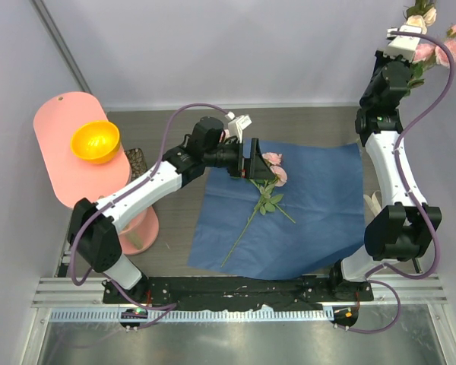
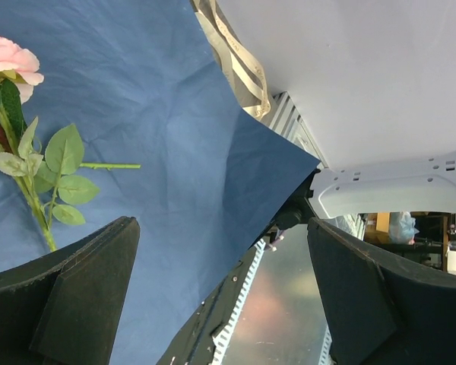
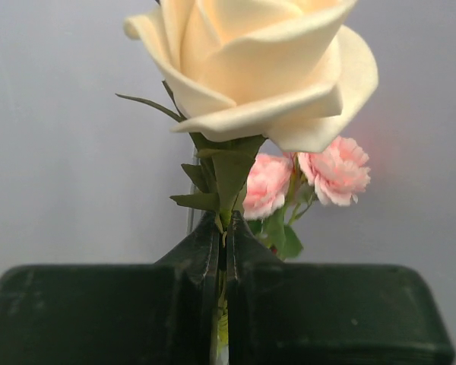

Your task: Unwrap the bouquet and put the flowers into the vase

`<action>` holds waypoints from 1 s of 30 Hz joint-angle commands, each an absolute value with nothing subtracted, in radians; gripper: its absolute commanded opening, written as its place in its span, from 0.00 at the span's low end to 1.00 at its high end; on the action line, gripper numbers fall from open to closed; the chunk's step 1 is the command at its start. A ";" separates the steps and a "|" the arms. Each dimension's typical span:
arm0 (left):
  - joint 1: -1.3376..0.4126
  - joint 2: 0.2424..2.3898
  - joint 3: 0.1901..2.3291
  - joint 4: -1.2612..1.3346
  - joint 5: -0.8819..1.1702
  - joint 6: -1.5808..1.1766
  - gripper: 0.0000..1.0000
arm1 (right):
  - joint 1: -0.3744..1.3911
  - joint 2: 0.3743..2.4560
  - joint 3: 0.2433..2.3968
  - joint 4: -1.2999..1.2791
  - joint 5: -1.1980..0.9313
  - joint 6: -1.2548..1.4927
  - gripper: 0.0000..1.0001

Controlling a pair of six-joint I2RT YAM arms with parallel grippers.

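while the left gripper (image 1: 257, 169) hangs over the blue paper (image 1: 319, 220), jaws wide apart and holding nothing, pink roses (image 1: 273, 160) lie on the sheet just beside it — stems running toward the near edge. right gripper (image 3: 222, 226) is up at the far right corner, pinched tight on the stem of a cream rose (image 3: 251, 68) (pink blooms (image 3: 338, 171) just behind it). cream ribbon (image 2: 237, 57) lies off the paper's right edge, near the right arm. orange bowl (image 1: 95, 141) far left, on a pink board (image 1: 57, 163).

L arm (image 1: 148, 186): bent low, reaching fwd
L fingers (image 1: 260, 166): spread wide
R arm (image 1: 391, 163): raised, far rt
R fingers (image 3: 211, 262): pinched on flower (image 3: 251, 68) stem
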State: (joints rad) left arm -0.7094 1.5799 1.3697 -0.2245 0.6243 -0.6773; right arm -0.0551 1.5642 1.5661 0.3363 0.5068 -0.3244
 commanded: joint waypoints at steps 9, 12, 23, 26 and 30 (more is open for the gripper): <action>-0.712 1.588 1.376 -0.161 0.666 -0.698 0.97 | -0.064 1.485 1.522 0.313 0.483 -0.233 0.01; -0.712 1.585 1.376 -0.164 0.666 -0.695 0.97 | -0.064 1.490 1.526 0.284 0.492 -0.184 0.01; -0.712 1.585 1.381 -0.173 0.666 -0.687 0.97 | -0.066 1.488 1.522 0.224 0.520 -0.095 0.01; -0.712 1.582 1.379 -0.172 0.667 -0.690 0.97 | -0.066 1.514 1.529 0.222 0.515 -0.118 0.01; -0.712 1.586 1.382 -0.176 0.666 -0.689 0.97 | -0.064 1.534 1.506 0.259 0.517 -0.138 0.01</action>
